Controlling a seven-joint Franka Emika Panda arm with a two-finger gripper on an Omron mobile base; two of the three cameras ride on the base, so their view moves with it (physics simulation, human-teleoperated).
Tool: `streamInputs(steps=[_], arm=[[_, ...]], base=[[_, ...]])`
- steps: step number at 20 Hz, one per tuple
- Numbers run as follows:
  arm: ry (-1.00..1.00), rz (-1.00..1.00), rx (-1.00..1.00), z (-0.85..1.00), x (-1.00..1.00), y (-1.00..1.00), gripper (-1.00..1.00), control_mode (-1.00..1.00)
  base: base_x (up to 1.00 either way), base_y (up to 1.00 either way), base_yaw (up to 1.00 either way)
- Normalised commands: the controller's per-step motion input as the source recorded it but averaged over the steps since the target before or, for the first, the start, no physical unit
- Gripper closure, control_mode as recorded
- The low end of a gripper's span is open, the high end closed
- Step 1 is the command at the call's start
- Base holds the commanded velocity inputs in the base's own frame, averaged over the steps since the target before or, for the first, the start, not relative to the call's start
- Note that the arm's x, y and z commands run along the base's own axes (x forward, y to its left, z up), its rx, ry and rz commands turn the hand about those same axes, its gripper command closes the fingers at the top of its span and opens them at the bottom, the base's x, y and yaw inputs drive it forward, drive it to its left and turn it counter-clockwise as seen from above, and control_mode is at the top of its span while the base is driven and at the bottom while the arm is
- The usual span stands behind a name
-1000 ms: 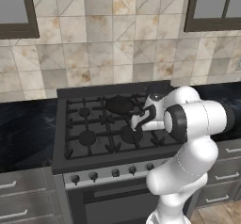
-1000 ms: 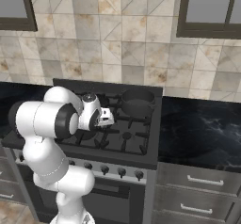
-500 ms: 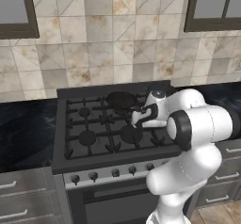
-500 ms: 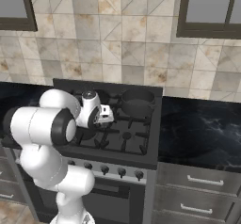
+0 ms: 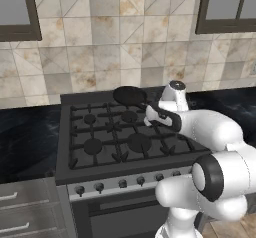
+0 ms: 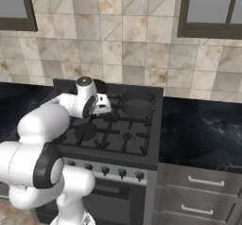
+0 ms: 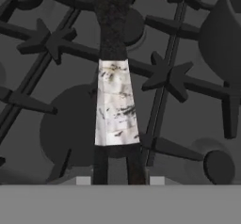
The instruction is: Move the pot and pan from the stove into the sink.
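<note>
We see our gripper (image 7: 117, 164) closed on the pan (image 5: 129, 95) handle, over the stove (image 5: 95, 147), pot (image 6: 138, 101) far right

Two base views from behind, left and right, over the stove (image 5: 115, 137); hand view close above its grates.

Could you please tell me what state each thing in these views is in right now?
pan: lifted above the rear of the stove, handle pointing toward the arm.
pan handle: between the end effector's fingers, pale tip nearest them.
pot: upright on the rear right grate, untouched.
end effector: narrowly closed around the handle's end.
stove: no flame visible.
drawers: closed.
</note>
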Motion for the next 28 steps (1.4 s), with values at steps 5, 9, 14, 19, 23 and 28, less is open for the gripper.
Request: streamInputs(steps=[5, 9, 14, 19, 23, 28], arm=[[0.00, 0.14, -0.03, 0.52, -0.73, 0.00, 1.00, -1.00], [0.00, 0.19, -0.06, 0.28, -0.85, 0.00, 1.00, -1.00], [-0.01, 0.20, -0.06, 0.24, -0.86, 0.00, 1.00, -1.00], [-0.02, 0.19, -0.05, 0.19, -0.88, 0.00, 1.00, -1.00], [-0.09, 0.16, -0.05, 0.13, -0.84, -0.01, 1.00, -1.00], [-0.31, 0.10, 0.00, 0.08, -0.68, 0.00, 1.00, -1.00]], base=[[0.00, 0.00, 0.00], [0.00, 0.00, 0.00], [0.00, 0.00, 0.00], [0.00, 0.00, 0.00], [0.00, 0.00, 0.00], [0.00, 0.00, 0.00]])
